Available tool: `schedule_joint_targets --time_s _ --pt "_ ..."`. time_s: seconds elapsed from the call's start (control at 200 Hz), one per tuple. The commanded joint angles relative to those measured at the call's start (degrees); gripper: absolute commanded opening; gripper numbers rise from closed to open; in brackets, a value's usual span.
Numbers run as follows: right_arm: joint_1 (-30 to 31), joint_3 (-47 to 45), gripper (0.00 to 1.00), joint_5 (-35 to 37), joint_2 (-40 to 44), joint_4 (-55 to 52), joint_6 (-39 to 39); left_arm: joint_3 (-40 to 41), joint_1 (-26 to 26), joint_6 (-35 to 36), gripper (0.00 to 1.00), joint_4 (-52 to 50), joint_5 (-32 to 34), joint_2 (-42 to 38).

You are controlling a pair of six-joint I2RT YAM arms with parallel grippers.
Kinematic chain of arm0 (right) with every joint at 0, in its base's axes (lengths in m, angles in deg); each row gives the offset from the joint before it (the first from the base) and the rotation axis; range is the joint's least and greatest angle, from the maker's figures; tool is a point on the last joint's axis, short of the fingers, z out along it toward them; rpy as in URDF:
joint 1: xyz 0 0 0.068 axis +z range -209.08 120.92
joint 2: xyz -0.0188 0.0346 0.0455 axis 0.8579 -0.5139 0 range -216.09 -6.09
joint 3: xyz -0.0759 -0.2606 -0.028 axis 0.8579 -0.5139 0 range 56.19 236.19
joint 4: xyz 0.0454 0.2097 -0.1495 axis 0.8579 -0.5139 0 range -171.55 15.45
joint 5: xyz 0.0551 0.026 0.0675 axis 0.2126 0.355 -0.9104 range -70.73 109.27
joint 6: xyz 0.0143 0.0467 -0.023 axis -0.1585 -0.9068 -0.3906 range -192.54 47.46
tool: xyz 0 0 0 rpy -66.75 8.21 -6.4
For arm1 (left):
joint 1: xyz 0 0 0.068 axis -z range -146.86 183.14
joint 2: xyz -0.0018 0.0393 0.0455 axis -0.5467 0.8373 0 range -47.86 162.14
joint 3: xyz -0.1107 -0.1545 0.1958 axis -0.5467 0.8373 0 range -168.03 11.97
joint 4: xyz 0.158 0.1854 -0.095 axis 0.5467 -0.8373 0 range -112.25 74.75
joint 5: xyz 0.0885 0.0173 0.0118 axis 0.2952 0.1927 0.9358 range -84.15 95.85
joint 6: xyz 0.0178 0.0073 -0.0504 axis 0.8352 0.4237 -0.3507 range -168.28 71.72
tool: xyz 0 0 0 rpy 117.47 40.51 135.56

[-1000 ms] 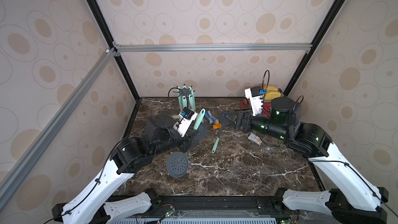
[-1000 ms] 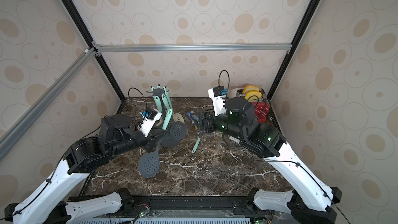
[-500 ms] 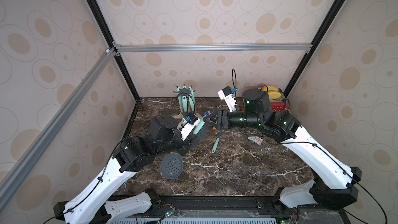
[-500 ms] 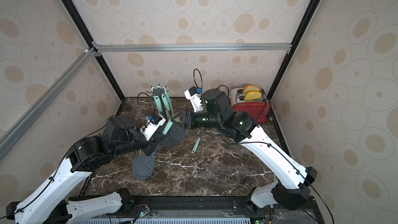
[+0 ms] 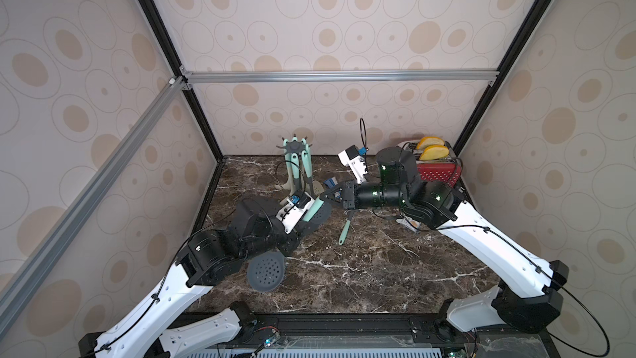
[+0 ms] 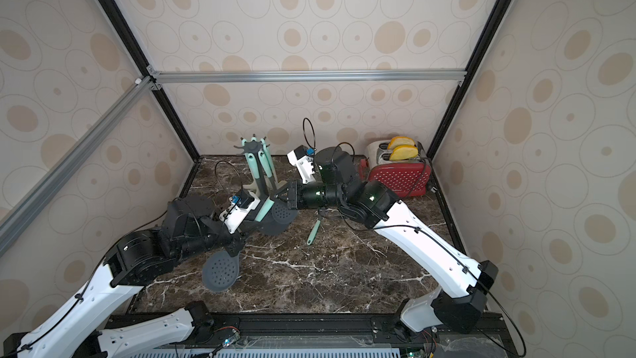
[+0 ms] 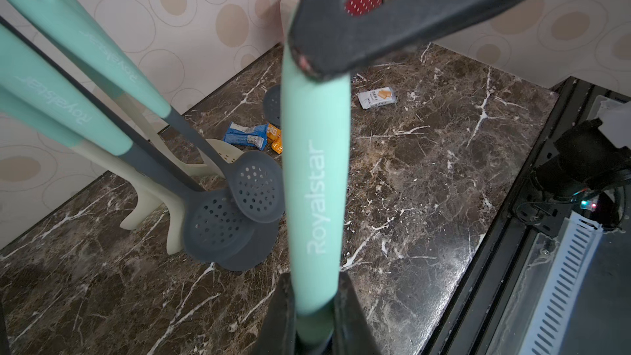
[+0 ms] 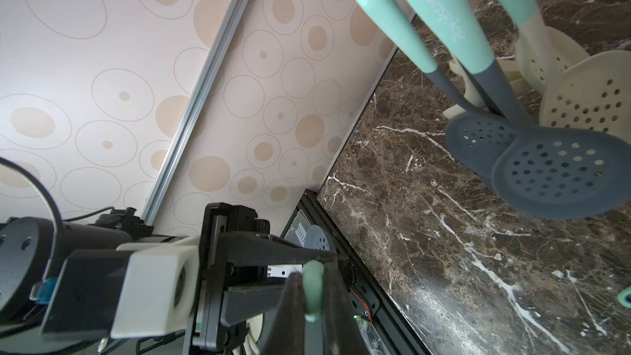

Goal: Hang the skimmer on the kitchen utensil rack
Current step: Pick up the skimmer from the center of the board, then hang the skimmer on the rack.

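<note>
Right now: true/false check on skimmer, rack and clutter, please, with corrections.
1. The left gripper and the right gripper both clamp the skimmer by its mint handle. True.
2. The skimmer hangs on the rack. False: it is held in front of the rack, off its hooks.
3. The rack is bare. False: several mint-handled utensils hang from it.
4. A loose utensil with a mint handle lies on the table. True.
5. The toaster is empty. False: two bread slices stand in it.
</note>
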Motion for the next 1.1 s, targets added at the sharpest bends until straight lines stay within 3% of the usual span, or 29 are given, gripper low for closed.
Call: schedule_joint_targets --time_s 0.0,0.075,0.115,0.205,0.27,0.476,0.691,0.911,1.097 --pt "-0.91 -0.93 0.00 2.93 -1.56 -1.10 -3.00 -0.51 -0.38 -0.20 0.00 4.79 -0.50 -3.22" --pt "-1.28 -0.62 0.03 2.44 -2.23 -0.64 -3.54 0.12 -0.63 -1.03 0.00 4.49 -0.43 -4.12" --pt "-1.67 -0.13 0.16 2.23 -2.32 -0.08 -3.11 0.22 -1.11 -1.84 0.00 4.06 -0.13 -4.41" --pt "-2.81 1.20 0.55 3.93 -1.27 0.07 1.77 -0.46 -4.59 -3.05 0.00 1.98 -3.95 -4.15" --pt "-3.52 2.14 0.68 7.58 0.33 -1.64 7.65 -1.05 -9.12 -3.59 0.00 0.98 -9.17 -3.75" --pt "-5.93 0.53 0.76 18.93 6.47 -6.83 23.63 -3.45 -16.81 -3.65 0.00 -0.50 -15.80 -0.83" --pt "-7.30 2.13 0.76 18.02 8.39 -12.91 36.30 -7.06 -28.23 -5.03 0.00 0.90 -26.76 3.44" --pt "-7.92 3.52 0.76 15.34 7.70 -16.93 38.93 -11.47 -39.76 -8.22 0.00 3.35 -37.71 8.90" --pt "-7.90 3.18 0.76 13.72 7.93 -18.12 39.31 -14.84 -41.44 -7.94 0.00 2.08 -38.55 12.90"
